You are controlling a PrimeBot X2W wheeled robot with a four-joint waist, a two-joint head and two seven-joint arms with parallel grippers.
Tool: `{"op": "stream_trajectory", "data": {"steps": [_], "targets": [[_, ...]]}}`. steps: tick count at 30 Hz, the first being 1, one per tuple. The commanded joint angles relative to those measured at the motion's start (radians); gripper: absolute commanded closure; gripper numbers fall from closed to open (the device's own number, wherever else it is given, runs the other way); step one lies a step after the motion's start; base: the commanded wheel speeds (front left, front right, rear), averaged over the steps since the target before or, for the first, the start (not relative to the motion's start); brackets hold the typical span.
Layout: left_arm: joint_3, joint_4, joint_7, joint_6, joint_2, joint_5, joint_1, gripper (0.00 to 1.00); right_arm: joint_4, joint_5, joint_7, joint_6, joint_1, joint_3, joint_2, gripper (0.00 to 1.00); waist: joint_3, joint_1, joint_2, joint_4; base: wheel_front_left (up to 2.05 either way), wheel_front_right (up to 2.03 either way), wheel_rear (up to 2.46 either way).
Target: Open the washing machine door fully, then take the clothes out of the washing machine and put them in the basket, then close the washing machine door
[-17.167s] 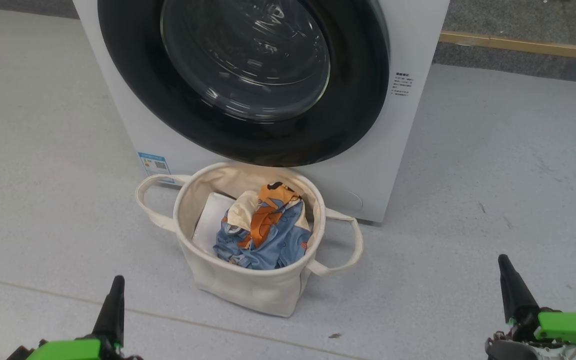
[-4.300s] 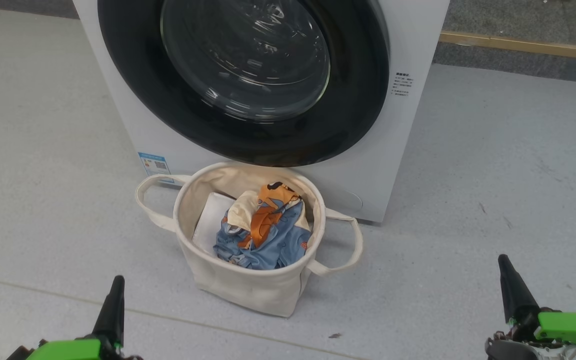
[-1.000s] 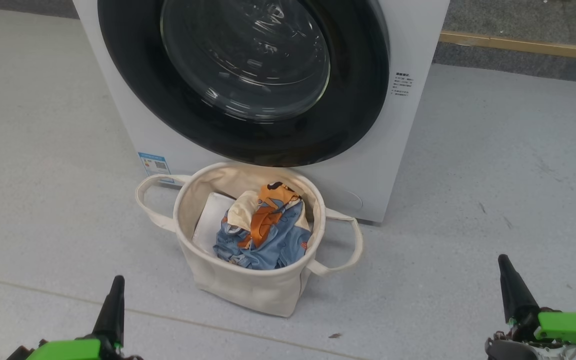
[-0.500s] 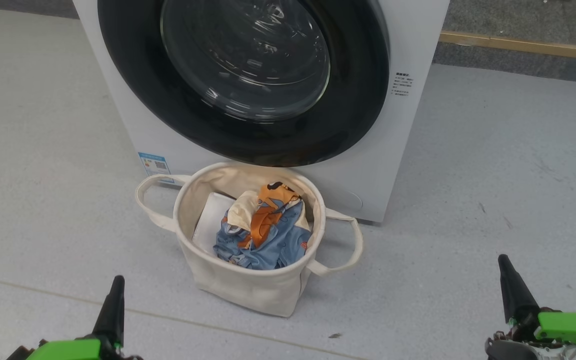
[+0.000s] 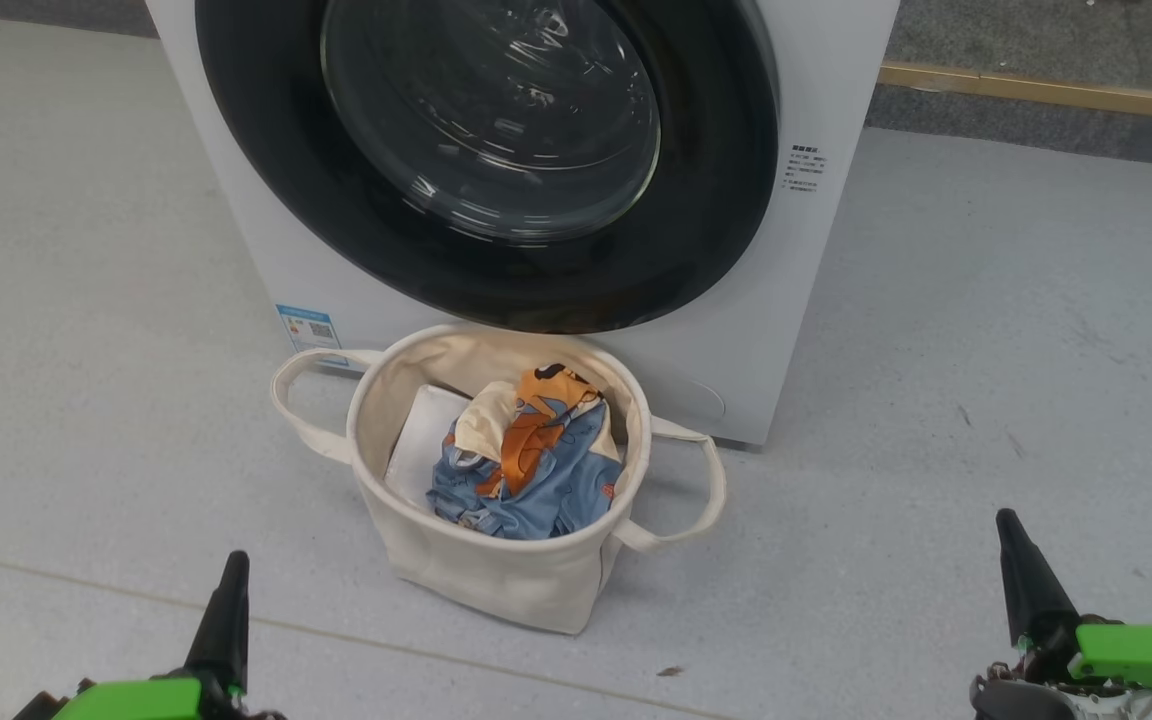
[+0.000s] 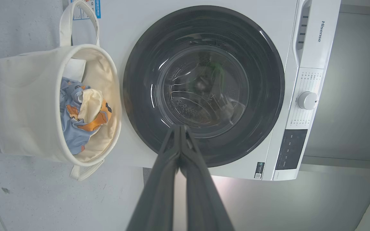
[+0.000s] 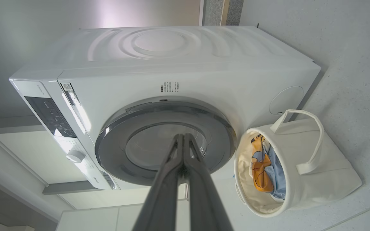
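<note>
The white washing machine (image 5: 826, 90) stands ahead, and its black-rimmed glass door (image 5: 496, 270) lies flat against the front, closed. In front of it sits the cream canvas basket (image 5: 496, 575) holding the blue, orange and cream clothes (image 5: 526, 460) beside a flat white sheet (image 5: 421, 440). My left gripper (image 5: 226, 600) is low at the left and my right gripper (image 5: 1021, 570) low at the right; both are shut, empty and well back from the basket. In the left wrist view the shut fingertips (image 6: 180, 128) point at the door (image 6: 204, 29). The right wrist view shows shut fingertips (image 7: 181, 136) before the door (image 7: 114, 150).
Grey floor (image 5: 986, 350) lies open on both sides of the machine. A wooden strip (image 5: 1046, 95) runs along the far right. The basket's loop handles (image 5: 291, 400) stick out to either side. The machine's control panel and knob (image 6: 307, 100) sit along its top.
</note>
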Motion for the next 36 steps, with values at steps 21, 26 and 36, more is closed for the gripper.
{"op": "stream_trajectory", "data": {"steps": [21,26,36], "targets": [[0.034,-0.027,0.008,-0.007,0.006,-0.003,-0.045,1.0,-0.031,0.006,0.008,0.0,-0.049,0.02,-0.012,1.0,0.0,0.0,0.0,0.0,0.0,0.0,0.0],[0.034,-0.027,0.008,-0.007,0.006,-0.003,-0.045,1.0,-0.031,0.006,0.008,0.0,-0.049,0.02,-0.012,1.0,0.0,0.0,0.0,0.0,0.0,0.0,0.0],[0.034,-0.027,0.008,-0.007,0.006,-0.003,-0.045,1.0,-0.031,0.006,0.008,0.0,-0.049,0.02,-0.012,1.0,0.0,0.0,0.0,0.0,0.0,0.0,0.0]]}}
